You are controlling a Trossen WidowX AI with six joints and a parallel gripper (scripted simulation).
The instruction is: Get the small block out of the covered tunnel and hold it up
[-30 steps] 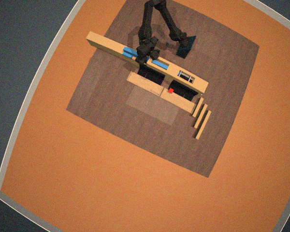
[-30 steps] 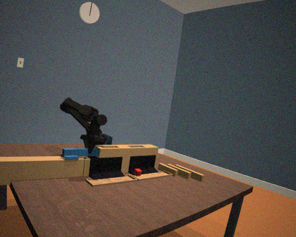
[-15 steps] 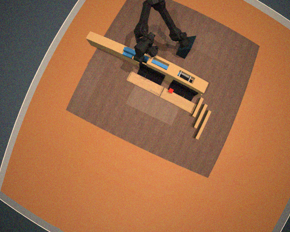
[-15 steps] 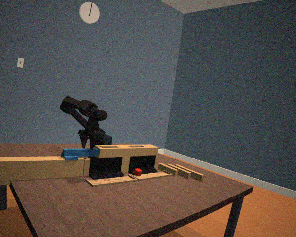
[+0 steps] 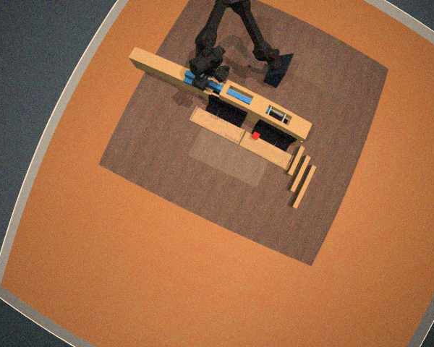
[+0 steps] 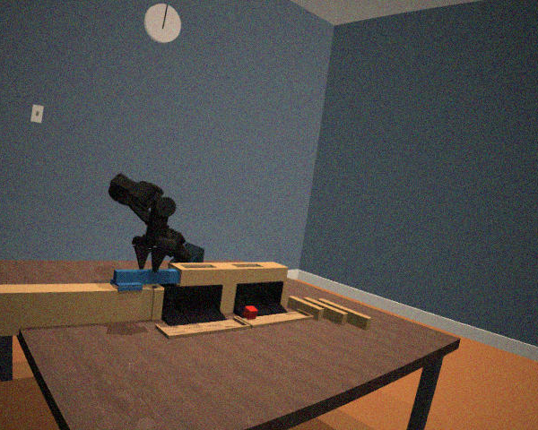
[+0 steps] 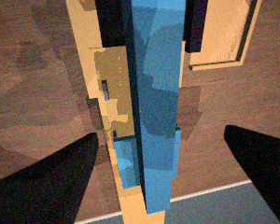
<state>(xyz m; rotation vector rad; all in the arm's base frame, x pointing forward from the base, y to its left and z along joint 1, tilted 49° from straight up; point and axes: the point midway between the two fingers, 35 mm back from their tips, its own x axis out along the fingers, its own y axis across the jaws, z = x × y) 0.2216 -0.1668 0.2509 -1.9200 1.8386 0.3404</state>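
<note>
Pincer gapes wide astride the blue handle, gripping nothing.

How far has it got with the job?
The red block looks already out of the tunnel: it lies on the front tray. In hand, nothing: the robot's hand is open around the blue handle. Left, probably: gripping the block and holding it up.
</note>
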